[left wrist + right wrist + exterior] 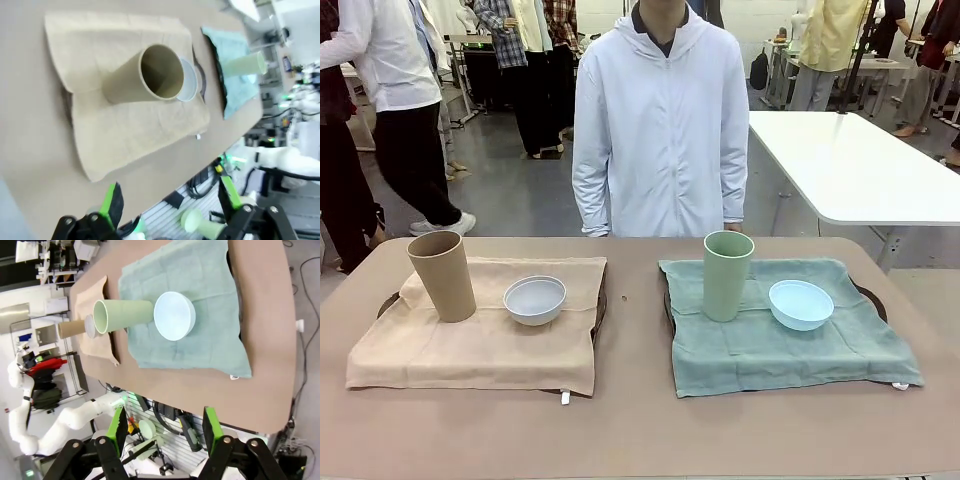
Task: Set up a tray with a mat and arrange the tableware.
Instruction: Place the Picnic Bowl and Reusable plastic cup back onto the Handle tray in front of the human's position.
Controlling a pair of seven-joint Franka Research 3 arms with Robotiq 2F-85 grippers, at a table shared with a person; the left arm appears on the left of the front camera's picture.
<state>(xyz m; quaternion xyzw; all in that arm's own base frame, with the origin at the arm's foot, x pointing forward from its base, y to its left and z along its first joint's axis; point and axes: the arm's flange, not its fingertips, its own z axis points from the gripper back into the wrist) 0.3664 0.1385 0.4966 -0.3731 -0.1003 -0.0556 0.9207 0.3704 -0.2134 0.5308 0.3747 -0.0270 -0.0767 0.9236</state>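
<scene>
Holding both grippers back off the near edge of the table, we see the left gripper (170, 200) with its green pads spread wide and nothing between them, and the right gripper (165, 427) likewise parted and empty, if a little less wide. Out from there, the tan cup (442, 276) stands at the back left of the tan mat (470, 350), leaning a little, with the white bowl (535, 299) just beside it on the same mat. Across a strip of bare table (640, 420), the green cup (727, 275) stands on the green mat (790, 350) with the blue bowl (801, 304) near it. A dark tray (875, 300) edge peeks out from under each mat. We judge the cups to be light, stiff plastic, tall enough to tip under a side knock; taking them across the body below the rim looks safest, since the smooth walls may slip. The bowls look light and shallow, best pinched over the rim. The mats are soft cloth that can bunch and drag whatever stands on them. Little stands in the way: each cup sits close to its bowl, so a reach for one could nudge the other. A person (660, 130) stands at the far side, hands down.
</scene>
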